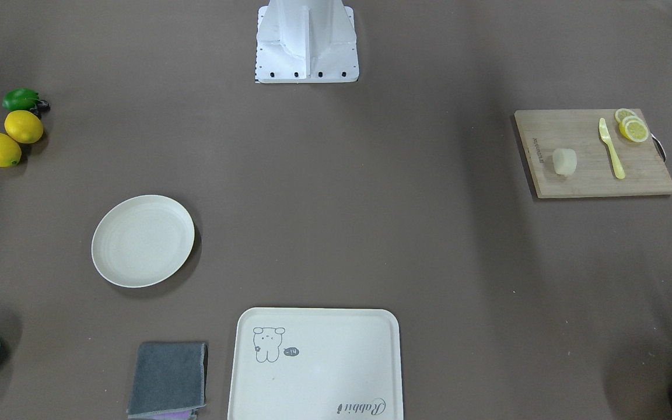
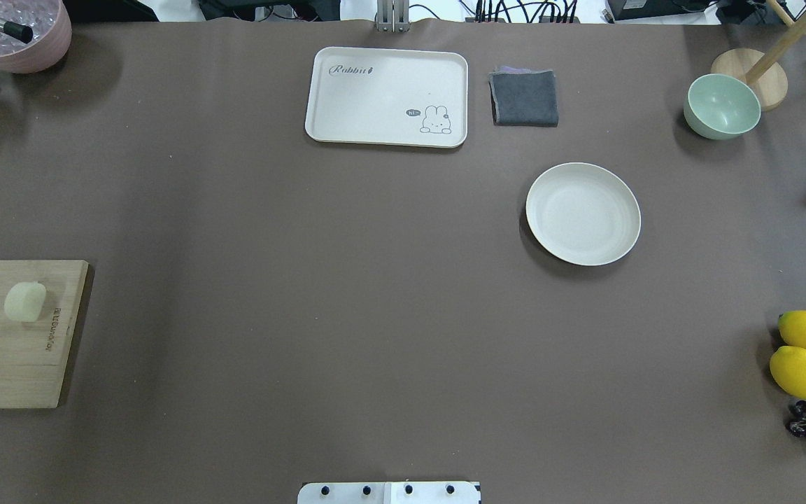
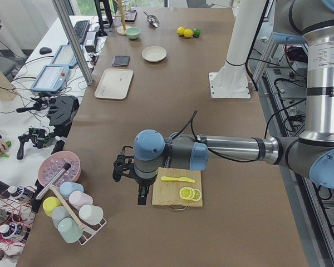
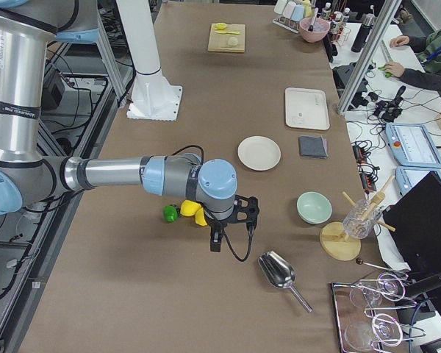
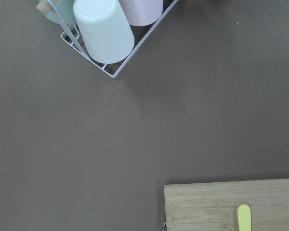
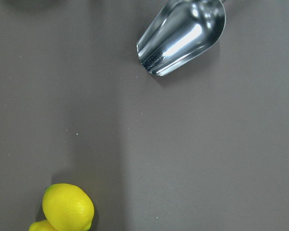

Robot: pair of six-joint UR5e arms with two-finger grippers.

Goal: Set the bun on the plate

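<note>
**Bun on the board, plate well across the worktop**

The bun (image 1: 565,161) sits on the board (image 1: 592,181) at the left end of the worktop (image 1: 336,192). It is apart from the yellow knife (image 1: 611,149) and lemon slices (image 1: 632,126) that share the board. The plate (image 1: 142,241) lies well apart, over on the right half. The left pincer (image 3: 141,197) hangs just beside the board. The right pincer (image 4: 216,241) hovers by the lemons (image 4: 191,212) at the right end. Open or closed? Can't tell for either.
</note>
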